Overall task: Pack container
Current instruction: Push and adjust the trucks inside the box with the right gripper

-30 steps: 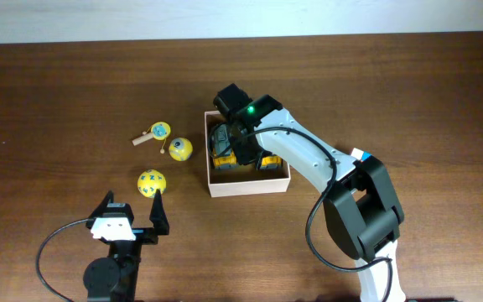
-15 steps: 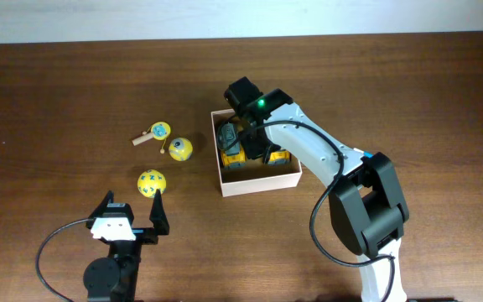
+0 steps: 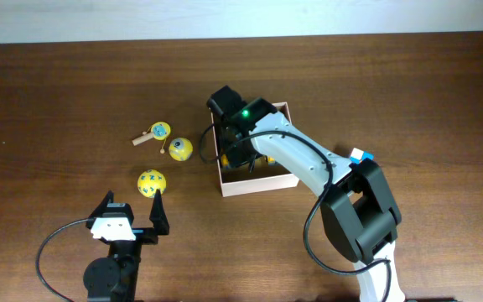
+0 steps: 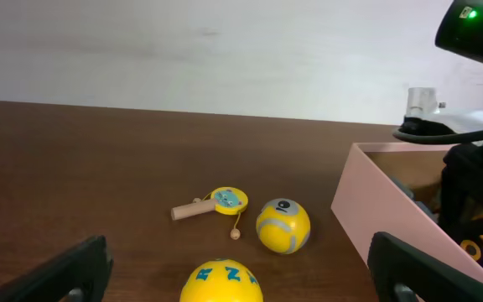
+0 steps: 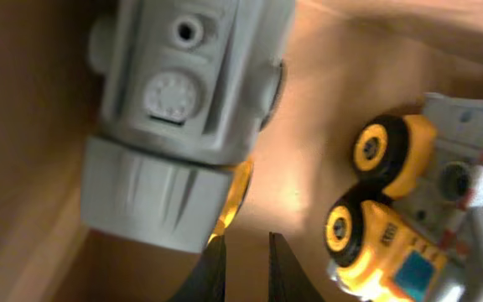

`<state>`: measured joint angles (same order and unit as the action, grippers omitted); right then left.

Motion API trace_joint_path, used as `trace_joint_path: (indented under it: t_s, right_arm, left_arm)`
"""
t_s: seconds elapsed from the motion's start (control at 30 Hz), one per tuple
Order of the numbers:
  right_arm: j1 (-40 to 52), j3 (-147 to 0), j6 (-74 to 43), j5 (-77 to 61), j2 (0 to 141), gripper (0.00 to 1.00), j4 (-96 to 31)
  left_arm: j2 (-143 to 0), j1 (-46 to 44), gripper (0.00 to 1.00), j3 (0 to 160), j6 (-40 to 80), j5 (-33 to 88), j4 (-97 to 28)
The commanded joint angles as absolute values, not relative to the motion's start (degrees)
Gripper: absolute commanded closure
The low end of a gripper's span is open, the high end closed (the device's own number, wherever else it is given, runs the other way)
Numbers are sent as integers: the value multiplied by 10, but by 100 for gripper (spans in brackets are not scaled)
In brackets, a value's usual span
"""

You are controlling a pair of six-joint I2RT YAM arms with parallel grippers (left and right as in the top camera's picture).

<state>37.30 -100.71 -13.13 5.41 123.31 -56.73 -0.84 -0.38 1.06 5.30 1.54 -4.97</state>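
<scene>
Obs., overhead view: container (image 3: 258, 186) sat on the table (image 3: 57, 92) right of centre, turned a little askew to the table edges. Pink walls outside, tan floor inside.

Right arm reached in over the container from the lower right, with its wrist above the left half. Right gripper (image 5: 246, 247) was inside the container, down close to the tan floor. Jaws were nearly pressed together: only a narrow slit showed between the two dark fingers (image 5: 288, 273). Bare floor was visible through the slit, with nothing pinched. Whether the fingers touched the floor could not be told.

Contents seen from the right wrist:
- a grey toy (image 5: 183, 109) just beside the fingers, on the upper left
- a yellow truck (image 5: 376, 235) with black wheels to the right, apart from the fingers
- the far right edge was blurred and could not be identified.

Left gripper (image 3: 131, 210) was near the table's front edge at lower left, well apart from the container. Jaws were spread fully wide, holding nothing and touching nothing.

Loose on the table, left of the container:
- marked ball (image 3: 151, 183), nearest the left gripper, just ahead of its open jaws
- ball with a grey spot (image 3: 180, 149), near the container's left wall but not touching it
- small paddle (image 3: 156, 132) with a wooden handle, just beyond that ball.
</scene>
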Motion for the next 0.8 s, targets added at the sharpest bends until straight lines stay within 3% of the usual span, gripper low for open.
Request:
trace_joint_path:
  t_s: [0.0,0.77]
  right_arm:
    - [379,-1014,-143,34,1234,87,-559]
    - [378,-1014,-201,-2,1234,87,-530]
  left_arm:
    - [-4,-1,1,8,42,22,-50]
    - [-4,-1,1,8,42,22,-50]
